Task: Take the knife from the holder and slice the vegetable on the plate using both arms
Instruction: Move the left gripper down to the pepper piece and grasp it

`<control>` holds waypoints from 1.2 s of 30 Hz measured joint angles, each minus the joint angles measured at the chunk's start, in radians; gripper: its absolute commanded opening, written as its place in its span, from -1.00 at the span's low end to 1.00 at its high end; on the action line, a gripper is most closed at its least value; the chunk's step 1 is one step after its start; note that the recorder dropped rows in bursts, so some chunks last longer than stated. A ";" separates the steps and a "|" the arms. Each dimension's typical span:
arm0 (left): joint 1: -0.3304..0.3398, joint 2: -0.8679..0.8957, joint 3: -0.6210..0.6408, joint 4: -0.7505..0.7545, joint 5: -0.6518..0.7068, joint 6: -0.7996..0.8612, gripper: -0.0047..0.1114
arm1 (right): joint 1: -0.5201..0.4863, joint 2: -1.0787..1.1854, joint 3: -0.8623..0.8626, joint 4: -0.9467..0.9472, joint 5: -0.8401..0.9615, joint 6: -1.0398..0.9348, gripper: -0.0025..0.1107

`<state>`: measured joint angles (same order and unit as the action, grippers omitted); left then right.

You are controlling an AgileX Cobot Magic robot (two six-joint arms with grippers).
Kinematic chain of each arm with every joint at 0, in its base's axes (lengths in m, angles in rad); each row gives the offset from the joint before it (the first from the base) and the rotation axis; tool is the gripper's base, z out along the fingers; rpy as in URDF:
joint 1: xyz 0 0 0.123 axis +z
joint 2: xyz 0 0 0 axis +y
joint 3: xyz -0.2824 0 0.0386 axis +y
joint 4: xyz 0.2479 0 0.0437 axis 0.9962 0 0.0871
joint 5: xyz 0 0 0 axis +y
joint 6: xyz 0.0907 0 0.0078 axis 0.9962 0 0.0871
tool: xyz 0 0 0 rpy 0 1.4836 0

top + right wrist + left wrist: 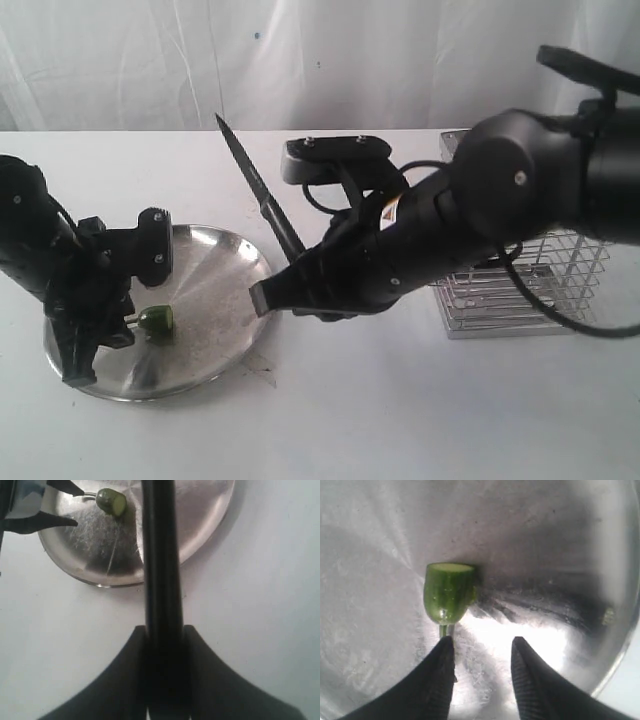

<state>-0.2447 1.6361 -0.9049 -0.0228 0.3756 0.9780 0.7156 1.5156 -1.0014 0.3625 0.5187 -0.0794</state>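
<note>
Exterior view: the vegetable lies on the plate, just toward 3 o'clock from the left jaws and far nearer that arm than the other. Its long axis runs 9 to 3, with the thin stem pointing at 9 toward the jaws and the cut face at 3. In the left wrist view those jaws are apart with nothing between them. One fingertip is right at the stem, so the stub sits off-centre to the gap. The right jaws grip the handle of the knife above the plate's 2 o'clock rim. The blade slants from 5 to 11, its tip at 11, away from the vegetable. To my eye the blade must swing down toward 8.
</note>
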 measured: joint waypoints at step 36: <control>0.000 0.094 0.015 -0.144 -0.232 0.178 -0.92 | -0.046 0.023 -0.046 0.000 0.094 -0.010 -0.96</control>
<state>-0.2447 1.7299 -0.8903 -0.1670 0.1435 1.1560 0.6697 1.5384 -1.0473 0.3623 0.6124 -0.0894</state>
